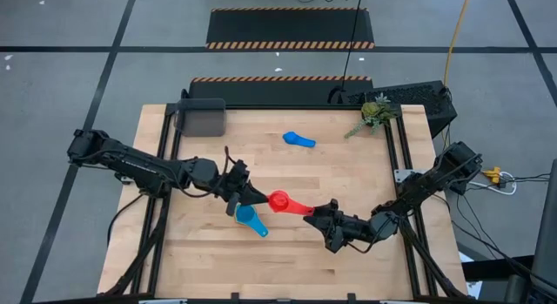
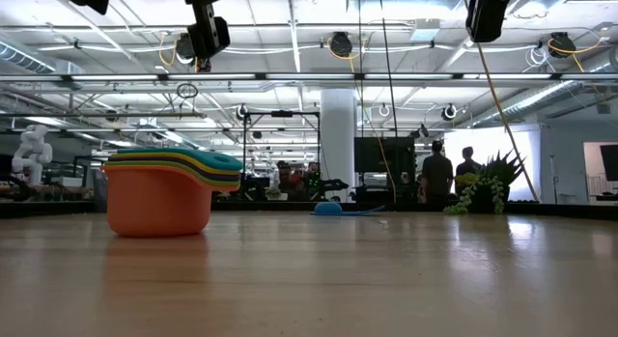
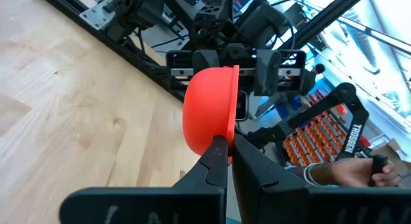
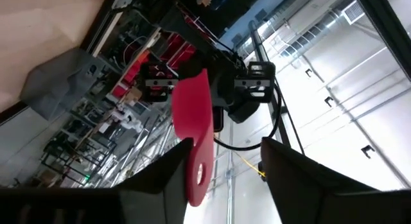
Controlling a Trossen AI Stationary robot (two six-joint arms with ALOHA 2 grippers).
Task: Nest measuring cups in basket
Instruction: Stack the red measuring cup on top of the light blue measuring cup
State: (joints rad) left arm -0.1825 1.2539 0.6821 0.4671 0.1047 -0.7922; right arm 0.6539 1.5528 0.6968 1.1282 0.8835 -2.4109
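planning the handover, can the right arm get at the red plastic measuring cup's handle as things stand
Probably yes: the left end effector holds the red plastic measuring cup by its rim, with the handle already between the right end effector's open fingers.

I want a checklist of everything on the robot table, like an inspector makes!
Surface: wooden table, bare in front.
Job's things: red cup held up between both arms; light blue cup below; another blue cup far back; stacked cups; grey basket at back left corner.
Clutter: plant sprig.
Grippers: left gripper shut on red cup's rim; right gripper open around its handle.
Cables: yellow cable.
Surroundings: people standing far off.
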